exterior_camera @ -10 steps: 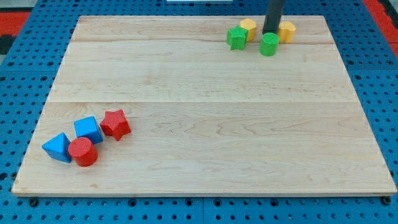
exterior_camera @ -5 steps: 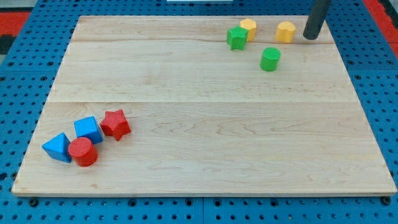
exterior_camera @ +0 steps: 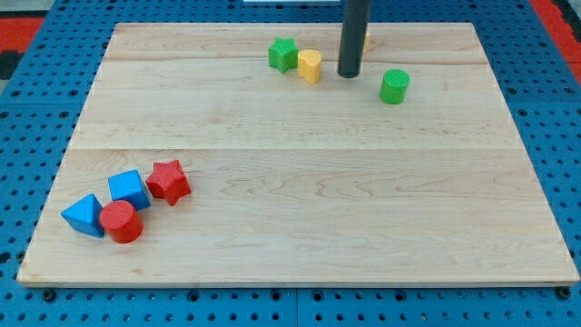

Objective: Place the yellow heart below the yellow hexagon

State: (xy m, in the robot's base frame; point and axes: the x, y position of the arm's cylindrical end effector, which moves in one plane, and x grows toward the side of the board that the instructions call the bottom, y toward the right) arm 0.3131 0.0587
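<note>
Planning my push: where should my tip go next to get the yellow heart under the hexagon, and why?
Probably circle round to the view's left of the yellow heart: my tip sits on its right, and the yellow hexagon, mostly hidden behind the rod, lies further right.
</note>
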